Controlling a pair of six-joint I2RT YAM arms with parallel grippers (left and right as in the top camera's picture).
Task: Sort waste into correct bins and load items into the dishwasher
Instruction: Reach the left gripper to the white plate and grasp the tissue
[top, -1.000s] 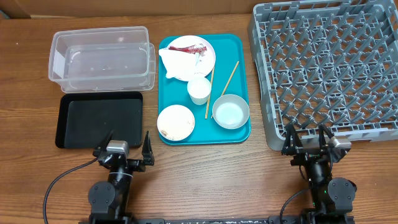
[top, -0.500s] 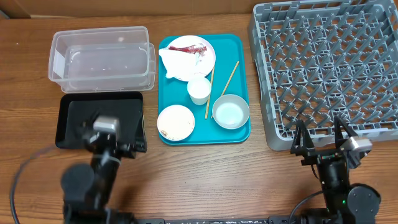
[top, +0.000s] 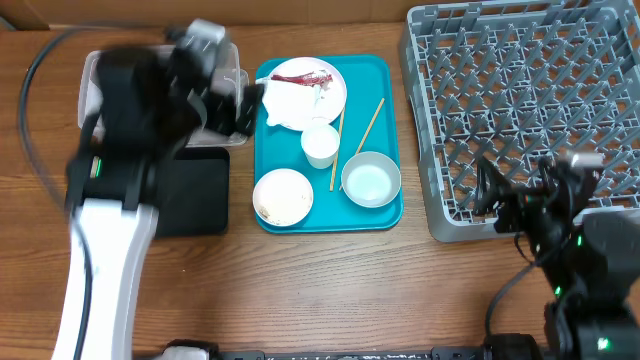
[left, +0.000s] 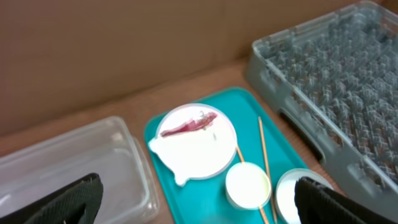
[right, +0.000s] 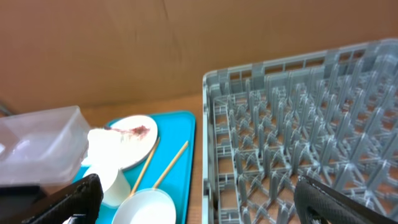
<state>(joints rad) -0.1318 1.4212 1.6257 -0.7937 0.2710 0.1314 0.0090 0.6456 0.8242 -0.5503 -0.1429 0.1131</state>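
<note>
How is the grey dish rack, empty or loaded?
Empty: the dish rack shows only bare pegs; the plate and cup sit on the teal tray.

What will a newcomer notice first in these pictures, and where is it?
The bright teal plastic serving tray in the middle stands out, carrying a round pale plate with a red wrapper at its far end. The large grey plastic dish rack fills the right side. At the left, the blurred black left arm hangs over the clear plastic tub.

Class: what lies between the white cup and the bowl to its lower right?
A thin wooden chopstick on the teal tray, seen in the overhead view.
</note>
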